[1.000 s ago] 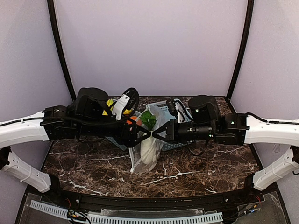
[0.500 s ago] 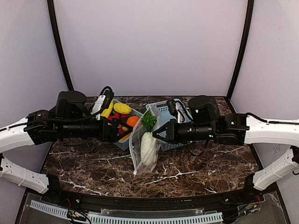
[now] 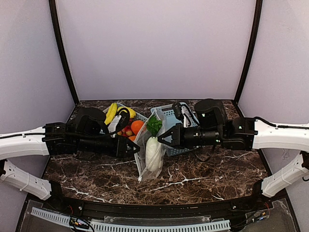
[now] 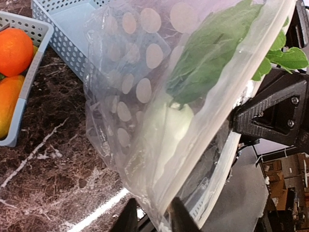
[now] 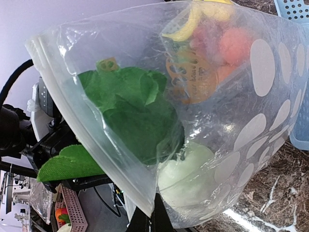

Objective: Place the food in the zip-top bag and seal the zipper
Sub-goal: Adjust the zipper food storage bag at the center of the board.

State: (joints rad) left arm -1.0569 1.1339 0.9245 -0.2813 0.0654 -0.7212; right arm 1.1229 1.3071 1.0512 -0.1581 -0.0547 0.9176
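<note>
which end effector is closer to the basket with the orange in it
Left. The left end effector sits just at the near side of that basket; the right end effector is beyond the zip-top bag.

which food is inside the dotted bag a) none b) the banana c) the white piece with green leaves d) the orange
c: the white piece with green leaves shows through the zip-top bag, while the orange lies in the basket.

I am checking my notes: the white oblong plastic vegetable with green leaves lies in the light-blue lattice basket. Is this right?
Not right: the white vegetable is inside the clear polka-dot plastic bag, as the left wrist view shows.
</note>
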